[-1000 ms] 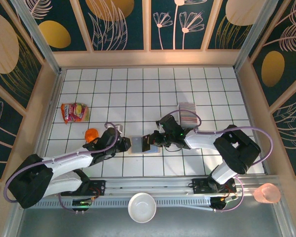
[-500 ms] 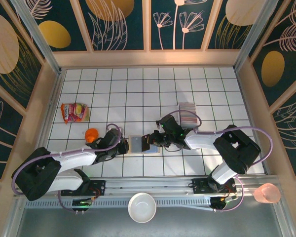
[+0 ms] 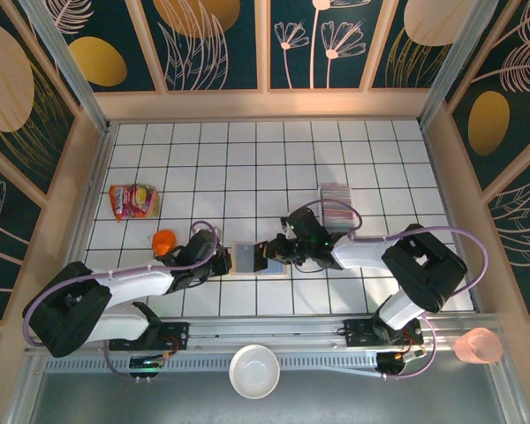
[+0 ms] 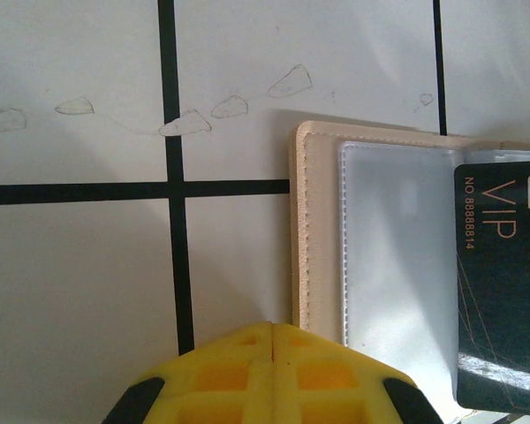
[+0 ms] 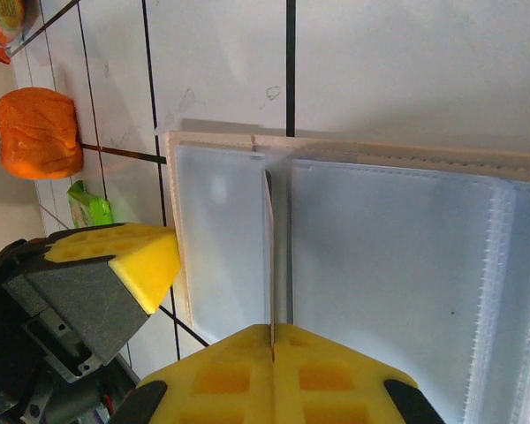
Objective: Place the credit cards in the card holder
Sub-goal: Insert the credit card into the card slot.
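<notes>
**Card holder** (image 3: 246,258): lies open and flat on the white tiled table (image 3: 247,159), in the lower centre of the overhead frame between the two grippers. The tan stitched border and the clear inner sleeves face up.

**Left gripper** (image 4: 272,343): sits at the bottom centre of the left wrist frame. The yellow pads are pressed together with no gap at the seam, and the tip rests at the holder's lower left edge. Whether it nips the border cannot be told.

**Right gripper** (image 5: 272,340): the pads pinch one dark VIP card (image 4: 503,283). In the right wrist frame the card stands edge-on as a thin line rising from the seam over the sleeves. In the left wrist frame its printed face covers the holder's right side.

**Credit cards** (image 3: 336,201): a stack sits right of centre in the overhead frame, apart from the holder.

**Other items**:
- An orange object (image 3: 163,240) lies near the left gripper.
- A snack packet (image 3: 132,200) lies at the left.
- A white bowl (image 3: 253,371) sits at the bottom centre.
- A pink cup (image 3: 477,346) sits at the lower right.
</notes>
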